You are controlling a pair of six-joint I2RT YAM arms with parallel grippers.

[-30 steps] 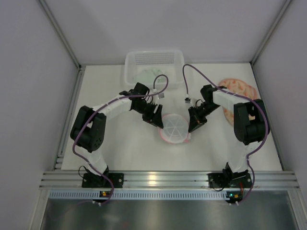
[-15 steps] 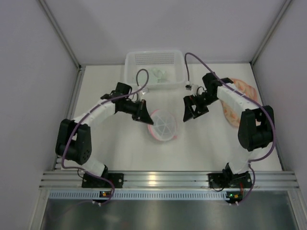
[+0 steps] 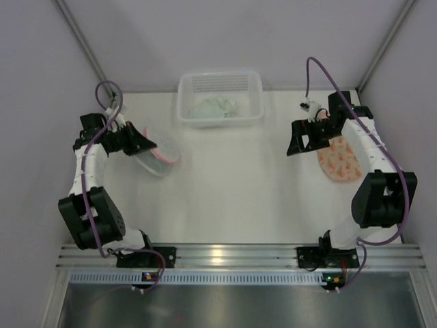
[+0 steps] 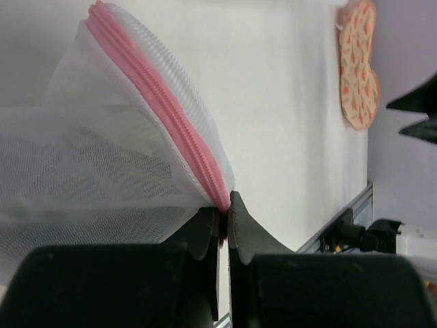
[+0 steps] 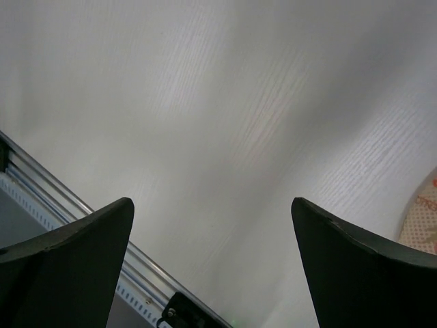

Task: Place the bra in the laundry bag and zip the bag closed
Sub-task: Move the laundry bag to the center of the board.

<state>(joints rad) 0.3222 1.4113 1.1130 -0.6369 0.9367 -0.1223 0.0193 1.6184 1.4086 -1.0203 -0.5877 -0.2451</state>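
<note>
Left fingers: you have them pressed together at 9 o'clock on the worktop, near its left edge. They pinch the rim of the laundry bag, with only mesh and pink tape between the tips.
Laundry bag: you see a white mesh pouch with a pink rim, just to the 3 o'clock side of the left fingers and tilted up from where it is gripped. From overhead you cannot tell how much of it rests on the worktop.
Zip: in the left wrist view it is a pink band that runs from 11 o'clock down to the pinch point near the bottom middle. You cannot tell from these views whether it is run shut.
Right fingers: you have them spread wide at about 2 o'clock on the worktop, holding nothing. The right wrist view shows only bare white surface between the two black tips.
Bra: it lies flat on the worktop at 3 o'clock, peach with an orange pattern, outside the bag and well apart from it. It sits just to the 4 o'clock side of the right fingers, and its edge shows at the right border of the right wrist view.
Basket: this clear plastic one stands at 12 o'clock against the back wall, with a pale green cloth inside.
Rail: you see this aluminium strip along the near edge at 6 o'clock, carrying both arm bases.
</note>
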